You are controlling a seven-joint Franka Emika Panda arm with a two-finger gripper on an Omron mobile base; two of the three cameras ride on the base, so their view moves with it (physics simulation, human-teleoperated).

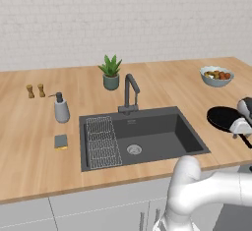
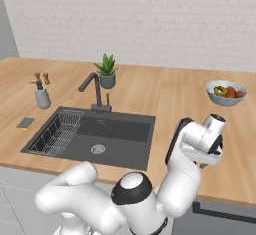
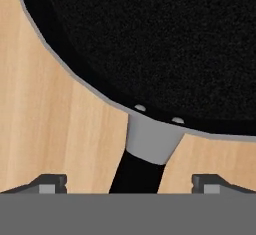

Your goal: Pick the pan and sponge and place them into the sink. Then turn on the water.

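Pan first: round flat black frying pan (image 1: 224, 117) sits on the light wooden counter (image 1: 34, 141) right of the sink, w/ its short dark handle (image 3: 136, 175) pointing back toward the robot. Hand view looks straight down on it: black cooking surface up top, grey collar w/ two rivets, then the handle running down between the two small dark fingertips (image 3: 49, 184). Gripper (image 3: 129, 185) is spread wide, one tip each side of the handle, not touching it, clear wood showing in the gaps. From the left base view the white wrist hangs right over the pan's near edge; from the right base view the arm covers most of the pan. Small square sponge (image 1: 61, 141), grey-green on top w/ yellow bottom layer, lies flat on the counter left of the sink, just in front of the grey soap dispenser bottle (image 1: 61, 109). Large dark grey rectangular sink (image 1: 189, 139) is set in the middle of the counter, wire grid rack (image 1: 103, 141) in its left part, round steel drain (image 1: 134, 149) beside that. Dark grey angular faucet (image 1: 129, 91) stands behind the basin, no stream visible. Grey-blue fruit bowl (image 1: 216, 75) sits well behind the pan; potted green plant (image 1: 110, 72) behind the faucet.
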